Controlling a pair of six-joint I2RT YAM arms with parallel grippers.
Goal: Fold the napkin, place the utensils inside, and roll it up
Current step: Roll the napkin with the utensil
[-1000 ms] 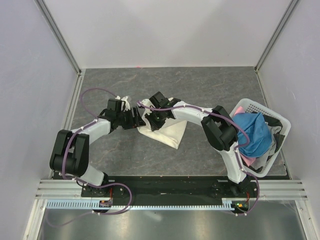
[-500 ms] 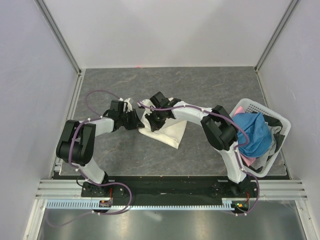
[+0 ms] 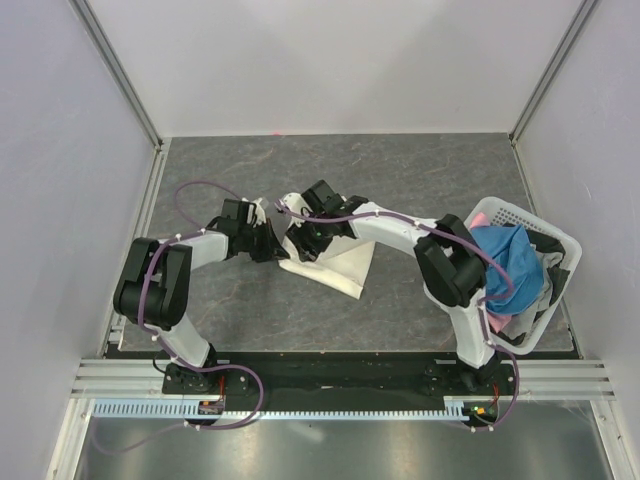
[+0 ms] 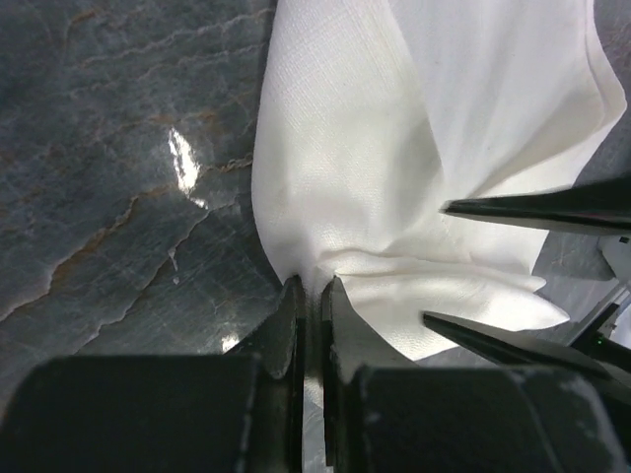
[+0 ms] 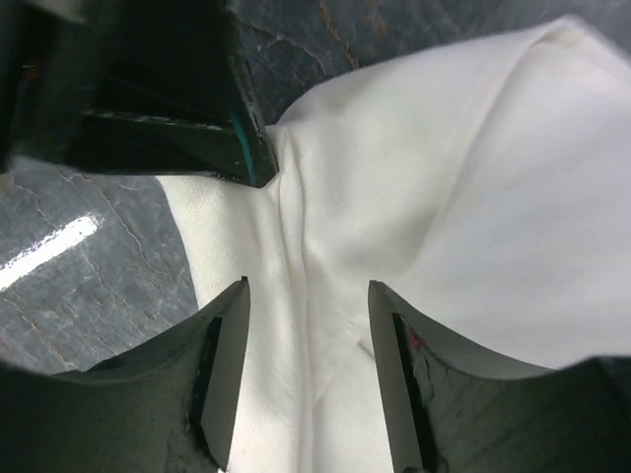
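Note:
The cream-white napkin (image 3: 338, 268) lies crumpled on the grey table, between the two arms. My left gripper (image 3: 272, 243) is shut on a bunched fold at the napkin's left edge; in the left wrist view the jaws (image 4: 308, 288) pinch the napkin (image 4: 394, 148). My right gripper (image 3: 300, 244) hovers just to the right of it, open. In the right wrist view its gripper (image 5: 310, 291) straddles a crease of the napkin (image 5: 454, 197) without gripping it. The left gripper's fingers (image 5: 197, 128) show at the upper left there. The utensils are out of view.
A white plastic basket (image 3: 528, 214) stands at the table's right edge with a blue cloth (image 3: 505, 265) and a pink cloth (image 3: 480, 218) in it. A raised metal frame (image 3: 150, 190) borders the table at the left, right and front.
My left gripper reached to the napkin's left edge and closed on it. My right gripper, shut on the cloth before, has opened and let go.

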